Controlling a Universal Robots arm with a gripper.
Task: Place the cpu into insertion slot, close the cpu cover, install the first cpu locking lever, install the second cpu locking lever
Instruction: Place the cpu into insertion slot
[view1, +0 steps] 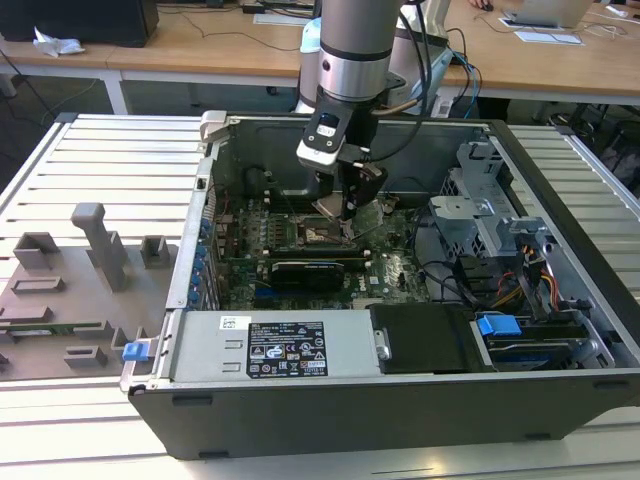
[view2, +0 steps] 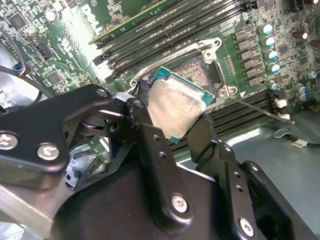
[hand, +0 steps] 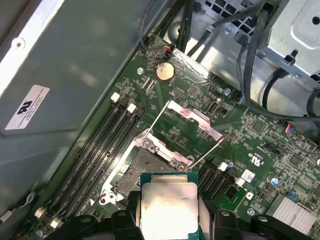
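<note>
cpu (view2: 177, 107): square, smudged pale silver lid, teal substrate edge. Pinched on two opposite edges by the gripper (view2: 172, 122), tilted, held over one edge of the insertion slot (view2: 199, 67), not seated. Slot is dark and bare inside its metal rim. cpu cover (hand: 192, 116), a silver frame, is flipped open. Locking lever (view2: 260, 107) is unlatched and sticks out sideways.

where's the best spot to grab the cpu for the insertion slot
Probably two opposite thin edges, as the hand grips the cpu now. It is a thin flat square, so only the edges give purchase, and its underside is left free for the insertion slot. Come from over the metal top; the cpu cover is swung open.
</note>
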